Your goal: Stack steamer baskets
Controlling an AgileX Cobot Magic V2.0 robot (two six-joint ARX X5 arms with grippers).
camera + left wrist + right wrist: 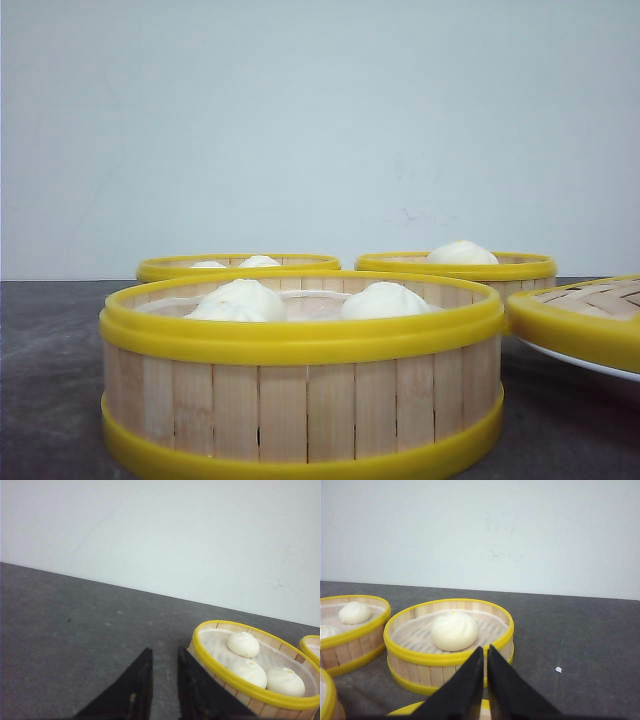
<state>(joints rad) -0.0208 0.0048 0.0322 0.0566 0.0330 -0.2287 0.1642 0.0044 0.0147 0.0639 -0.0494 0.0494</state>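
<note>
Front view, nearest: one steamer basket sits on the dark grey counter; its lower rim is cut off by the frame edge. Three white buns are visible above its upper rim; anything lower inside is hidden by the rim. Just to its right lies the woven-top lid, resting on a white plate; both are cut off at the frame's right edge, and whether the lid touches the near basket cannot be determined.

Behind, the rear left basket shows only its upper rim and two bun tops; the near basket hides the rest. The rear right basket holds one bun, and its lower wall is partly hidden. Neither arm appears in this view.

Left wrist view: the left pincer is partly open, a clear gap between its black fingers, gripping nothing. It hangs over bare counter just beside a basket holding three buns. A second yellow rim is cut off at the frame edge.

Right wrist view: the right pincer has its fingers almost together, a thin slit between them, holding nothing. It sits just in front of the single-bun basket. A yellow rim beneath the fingers is mostly hidden.
</note>
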